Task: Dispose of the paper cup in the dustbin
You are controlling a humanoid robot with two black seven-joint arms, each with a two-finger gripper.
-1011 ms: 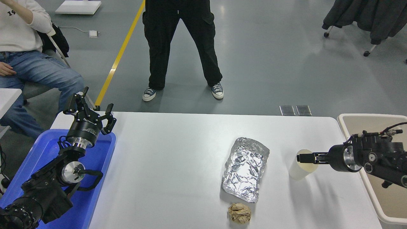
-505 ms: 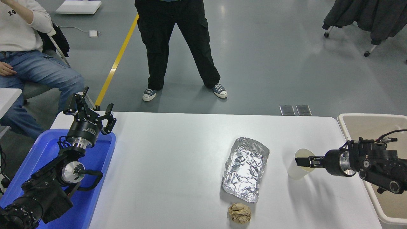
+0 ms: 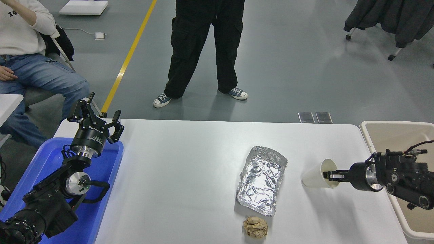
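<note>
Cup (image 3: 315,178) lies tipped near the table's (image 3: 190,162) right end, its rim pinched in the closed right gripper (image 3: 328,175); carrying it over to the dustbin (image 3: 368,139) and dropping it remain.

Paper cup (image 3: 314,177) between foil tray (image 3: 262,179) and dustbin (image 3: 396,126)

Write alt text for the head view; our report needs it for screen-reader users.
The right hand grips the rim of the tipped paper cup on the white table, beside the dustbin. A foil tray and crumpled paper ball lie nearby; the left hand is parked over a blue tray.
</note>
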